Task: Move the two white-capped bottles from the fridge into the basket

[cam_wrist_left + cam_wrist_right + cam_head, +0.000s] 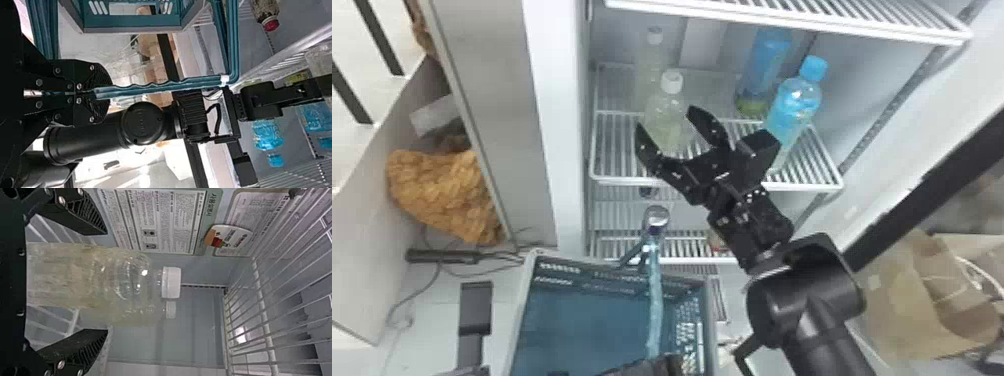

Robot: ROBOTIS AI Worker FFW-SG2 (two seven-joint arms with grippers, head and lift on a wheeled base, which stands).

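nearer white-capped bottle [666, 106] between right gripper's [663, 116] wide-apart jaws

Black arm [824, 332], rounded joint housing [143, 123], silver screws [61, 200], perhaps a looped cable [218, 117]

a tan, lumpy bundle [442, 190] rests beside a pale panel [377, 170] at left; brown cardboard [902, 300] stands at right; light streaks the floor [131, 174].

Two white-capped bottles [666, 112], two blue bottles [794, 102], one red-capped bottle [267, 12], one basket [582, 325]
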